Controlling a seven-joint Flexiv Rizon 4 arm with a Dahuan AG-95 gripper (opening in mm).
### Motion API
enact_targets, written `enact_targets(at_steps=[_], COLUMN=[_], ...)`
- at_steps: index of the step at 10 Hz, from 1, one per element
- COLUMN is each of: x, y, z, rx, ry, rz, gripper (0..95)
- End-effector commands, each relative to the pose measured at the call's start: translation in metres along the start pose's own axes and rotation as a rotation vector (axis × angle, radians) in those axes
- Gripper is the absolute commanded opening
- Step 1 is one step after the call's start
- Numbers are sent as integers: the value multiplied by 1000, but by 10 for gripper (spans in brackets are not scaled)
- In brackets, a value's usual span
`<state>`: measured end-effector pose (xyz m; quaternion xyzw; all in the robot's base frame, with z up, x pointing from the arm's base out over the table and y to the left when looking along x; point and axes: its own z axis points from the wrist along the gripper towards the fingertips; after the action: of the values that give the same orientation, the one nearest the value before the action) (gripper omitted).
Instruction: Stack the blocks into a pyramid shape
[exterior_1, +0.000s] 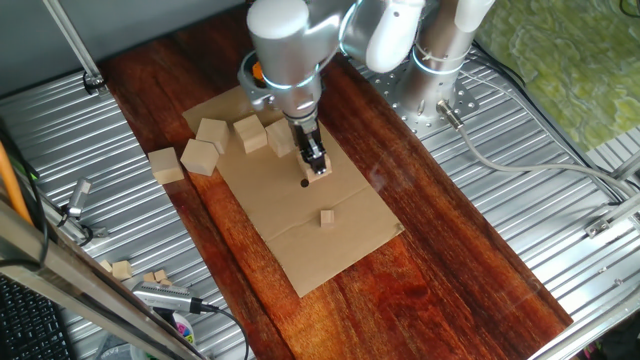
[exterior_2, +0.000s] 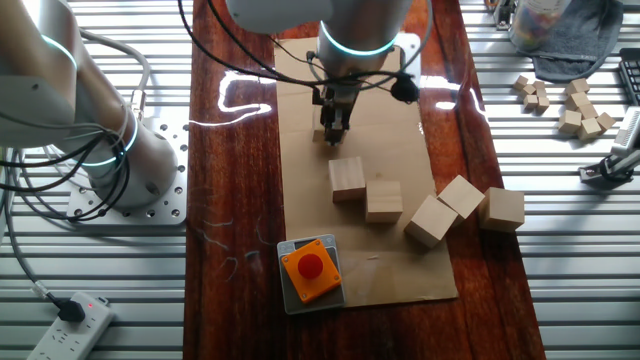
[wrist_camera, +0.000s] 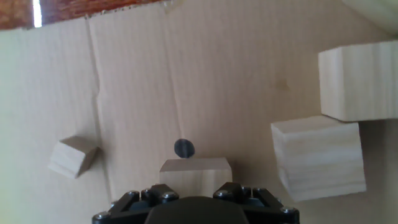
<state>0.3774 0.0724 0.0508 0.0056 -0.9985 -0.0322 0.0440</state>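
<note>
You have five loose blocks on or beside the cardboard sheet (exterior_2: 300, 150) — one (exterior_2: 348, 180) nearest the pincer (exterior_2: 333, 135), a second (exterior_2: 384, 199) touching its corner, a third (exterior_2: 433, 220) and fourth (exterior_2: 461, 196) pressed together farther out, and the fifth (exterior_2: 503, 209) off the sheet on the wooden table (exterior_2: 240, 150). A sixth block (wrist_camera: 196, 172) sits between the pincer's fingers in the hand view; the fingers sit close to its sides, though you cannot tell whether they press it. One tiny cube (exterior_1: 327, 217) lies apart on the cardboard, and one dark dot (wrist_camera: 183, 148) is just beyond the sixth block. One emergency-stop button (exterior_2: 309, 270) rests at the sheet's edge.
</note>
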Motion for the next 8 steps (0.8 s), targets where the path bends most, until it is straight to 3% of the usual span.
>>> enact_targets(at_steps=[1,6,8], x=[5,6,5], y=[-5,-6,-6], z=[3,8,11], rx=[21,20,14], ry=[-23,-45,-72], rz=[-38,-25,-21], gripper=[0,0,0])
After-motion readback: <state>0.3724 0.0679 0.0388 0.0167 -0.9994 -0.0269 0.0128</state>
